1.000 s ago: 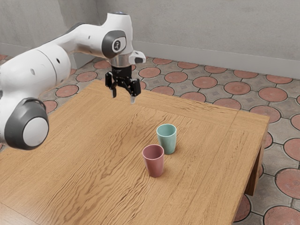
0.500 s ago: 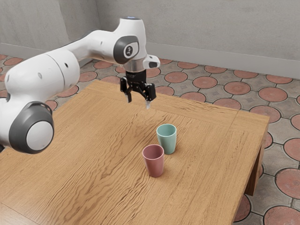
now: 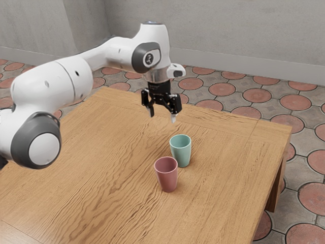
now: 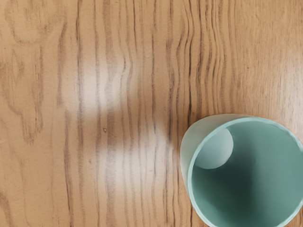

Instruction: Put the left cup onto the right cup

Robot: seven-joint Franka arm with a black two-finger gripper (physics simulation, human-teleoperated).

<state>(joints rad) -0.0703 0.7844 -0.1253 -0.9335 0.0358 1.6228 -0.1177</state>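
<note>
Since the earlier frames, the arm (image 3: 76,76) has carried the hand (image 3: 162,116) across the bench (image 3: 91,168) toward the exterior view's right, from above the far-left part of the bench top to a position near the cups. The hand hangs above the bench, pointing down, with its fingers spread apart and nothing between them. Two cups stand upright just beside each other on the bench: the teal cup (image 3: 181,150) farther back, and the pink cup (image 3: 166,174) nearer the camera and to the exterior view's left. Whether the two touch cannot be determined. The wrist view looks down into the open mouth of the teal cup (image 4: 246,189), offset to one side over bare wood grain (image 4: 94,118), so the hand is not yet centred over it. Judged from the approach, the teal cup is the one selected for pickup, being the left one from the robot's own side. Task progress is at the approach stage only. No cup is grasped, lifted or stacked. Remaining steps are: align over the cup, descend, close on its wall, lift, carry it over the pink cup and set it on top.
</note>
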